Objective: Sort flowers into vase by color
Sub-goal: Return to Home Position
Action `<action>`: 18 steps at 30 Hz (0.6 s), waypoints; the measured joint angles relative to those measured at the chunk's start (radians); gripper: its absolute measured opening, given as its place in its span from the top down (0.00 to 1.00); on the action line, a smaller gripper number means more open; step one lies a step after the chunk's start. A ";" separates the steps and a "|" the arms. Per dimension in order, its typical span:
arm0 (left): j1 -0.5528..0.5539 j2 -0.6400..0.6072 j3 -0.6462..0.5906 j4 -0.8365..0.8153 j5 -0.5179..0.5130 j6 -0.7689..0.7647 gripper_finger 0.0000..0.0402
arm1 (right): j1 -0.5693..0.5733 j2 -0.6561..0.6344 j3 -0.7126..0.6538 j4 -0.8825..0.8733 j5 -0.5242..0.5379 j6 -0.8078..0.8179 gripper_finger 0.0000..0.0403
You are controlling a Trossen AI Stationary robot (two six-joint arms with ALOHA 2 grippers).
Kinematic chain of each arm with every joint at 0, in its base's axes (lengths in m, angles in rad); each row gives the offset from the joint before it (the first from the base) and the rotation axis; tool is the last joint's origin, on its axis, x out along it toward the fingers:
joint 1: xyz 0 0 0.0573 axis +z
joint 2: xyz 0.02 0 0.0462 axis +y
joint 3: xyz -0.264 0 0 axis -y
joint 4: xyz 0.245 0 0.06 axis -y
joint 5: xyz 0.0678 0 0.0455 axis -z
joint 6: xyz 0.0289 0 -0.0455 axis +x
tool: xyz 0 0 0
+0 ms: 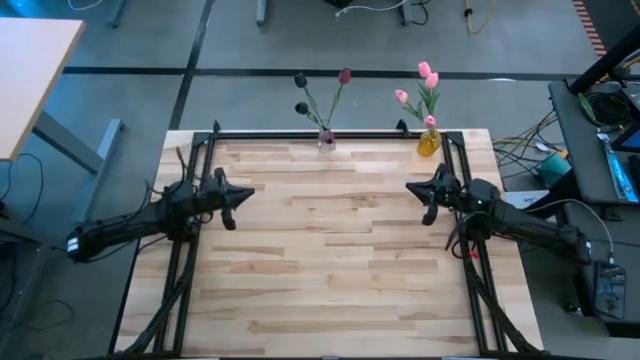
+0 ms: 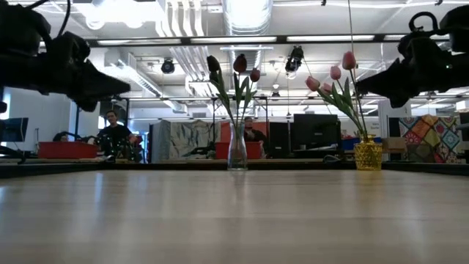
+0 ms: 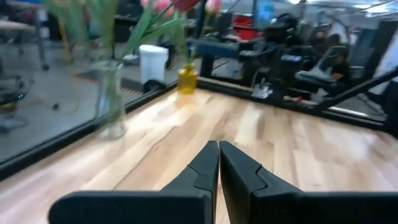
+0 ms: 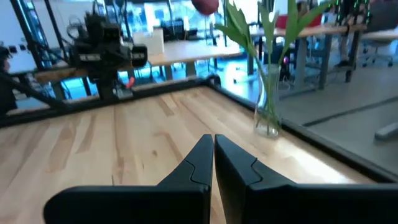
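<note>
Four dark tulips (image 1: 343, 76) stand with their stems in a clear glass vase (image 1: 326, 139) at the table's far edge. Pink tulips (image 1: 427, 76) stand in a small yellow vase (image 1: 428, 143) to its right. In the low view the clear vase (image 2: 237, 150) and the yellow vase (image 2: 368, 155) both stand upright. My left gripper (image 1: 247, 194) hovers over the table's left side, shut and empty. My right gripper (image 1: 411, 187) hovers over the right side, also shut and empty. Both point toward the table's middle.
A black frame (image 1: 330, 133) borders the wooden table top (image 1: 330, 250). The broad middle and near part of the table lies between the two arms. People and desks show in the room beyond the far edge.
</note>
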State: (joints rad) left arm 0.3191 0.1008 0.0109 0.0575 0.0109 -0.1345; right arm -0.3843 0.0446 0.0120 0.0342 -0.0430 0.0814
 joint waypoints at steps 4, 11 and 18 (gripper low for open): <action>-0.002 -0.104 0.006 -0.047 -0.014 0.020 1.00 | 0.000 -0.044 0.000 -0.011 -0.004 -0.002 0.98; -0.009 -0.076 0.002 -0.047 -0.009 0.010 1.00 | -0.002 -0.026 0.000 -0.019 0.013 -0.026 0.98; -0.010 -0.040 0.006 -0.057 -0.003 -0.031 1.00 | -0.002 -0.010 0.000 -0.021 0.058 -0.029 0.98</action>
State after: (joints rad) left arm 0.3088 0.0612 0.0167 0.0000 0.0082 -0.1652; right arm -0.3866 0.0349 0.0120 0.0127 0.0151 0.0525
